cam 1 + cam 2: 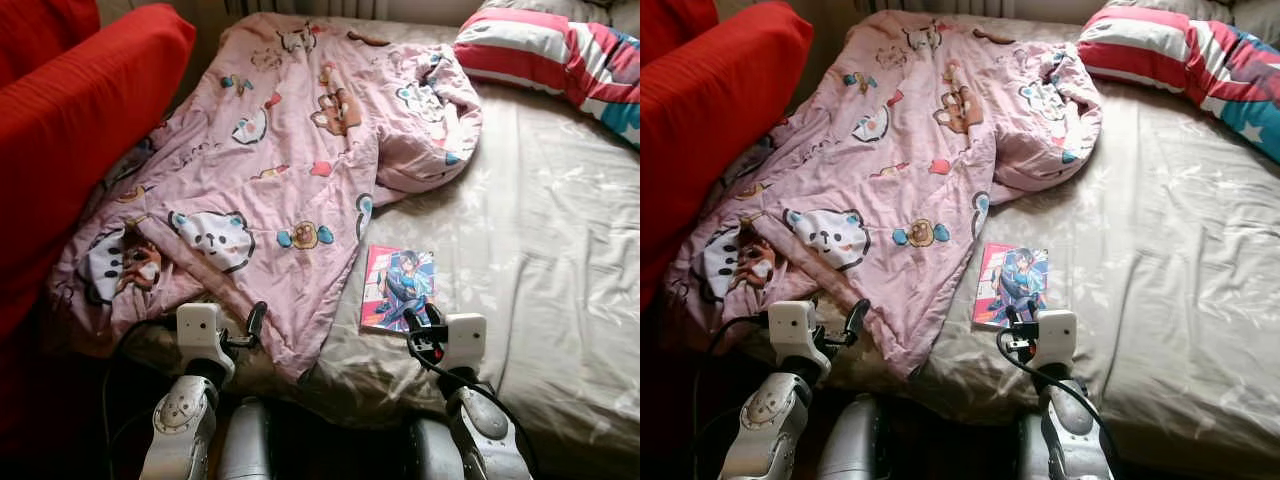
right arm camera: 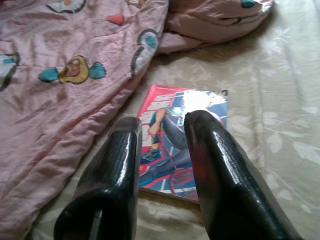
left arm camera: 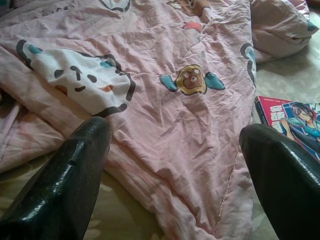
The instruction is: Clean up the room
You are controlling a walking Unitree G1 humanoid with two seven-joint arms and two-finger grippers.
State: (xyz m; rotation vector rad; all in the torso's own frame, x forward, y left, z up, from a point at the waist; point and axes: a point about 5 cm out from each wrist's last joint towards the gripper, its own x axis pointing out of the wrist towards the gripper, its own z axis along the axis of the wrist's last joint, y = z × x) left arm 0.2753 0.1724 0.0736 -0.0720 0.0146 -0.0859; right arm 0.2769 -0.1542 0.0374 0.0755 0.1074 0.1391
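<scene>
Left gripper [image 1: 255, 322], fingers spread wide, hovers at near edge of pink quilt [image 1: 290, 170] on bed [image 1: 540, 250]. Comic book [image 1: 398, 288] lies flat just beside quilt. Right gripper [image 1: 422, 324], fingers narrowly apart, over book's near edge.

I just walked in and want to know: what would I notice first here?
A big pink blanket with cartoon animals sprawls across the bed's left half. A bright comic book lies beside it near the front edge, the right gripper hovering just over it. A striped pillow sits at the far right corner.
</scene>
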